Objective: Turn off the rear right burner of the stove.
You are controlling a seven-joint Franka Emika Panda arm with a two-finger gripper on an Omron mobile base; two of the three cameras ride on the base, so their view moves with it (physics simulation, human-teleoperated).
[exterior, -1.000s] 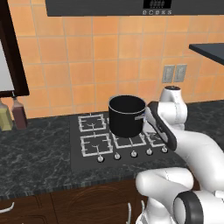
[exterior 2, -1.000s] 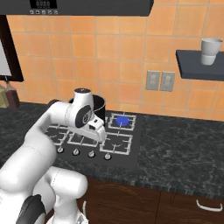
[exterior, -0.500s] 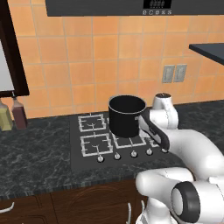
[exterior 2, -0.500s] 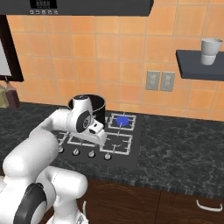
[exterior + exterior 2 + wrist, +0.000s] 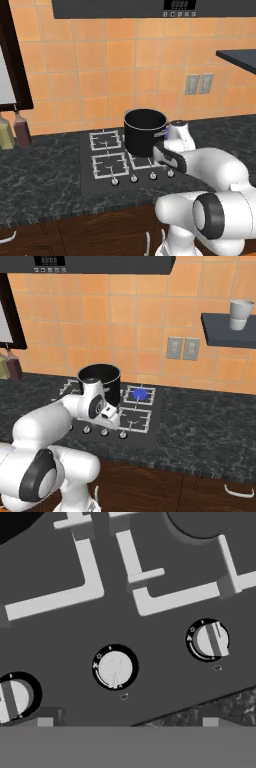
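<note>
Dark fingertips of the tool [image 5: 127, 722] barely poke up at the bottom edge of the hand view, one lower left, one lower right, well apart, so it reads as spread, pinching nothing. Between them and just above sits the middle knob [image 5: 115, 668], round face-on, grip bar not readable. Right knob [image 5: 210, 640] at mid right has its bar near vertical in frame; left knob [image 5: 12, 698] at lower left also shows a bar. Above the knobs run grey grate bars [image 5: 87, 572] across the glossy black stove [image 5: 165, 619]. In the right base view the tool [image 5: 114, 421] hangs low over the knob row [image 5: 104, 432], lower centre of frame, not touching that I can tell. Rear right burner [image 5: 139, 394] sits just right of frame centre, up and right of the tool, with a blue glow at its cap, so I judge it is lit: task not done. Black pot [image 5: 99, 380] stands on the grate left of it, behind the wrist. In the left base view the pot [image 5: 145, 132] is centre frame and the arm hides most of that burner; speckled tabletop [image 5: 45, 185] surrounds the stove. Remaining, as I judge it: pick the right knob, close on it, rotate to off. Which knob maps to the rear right burner I cannot tell.
</note>
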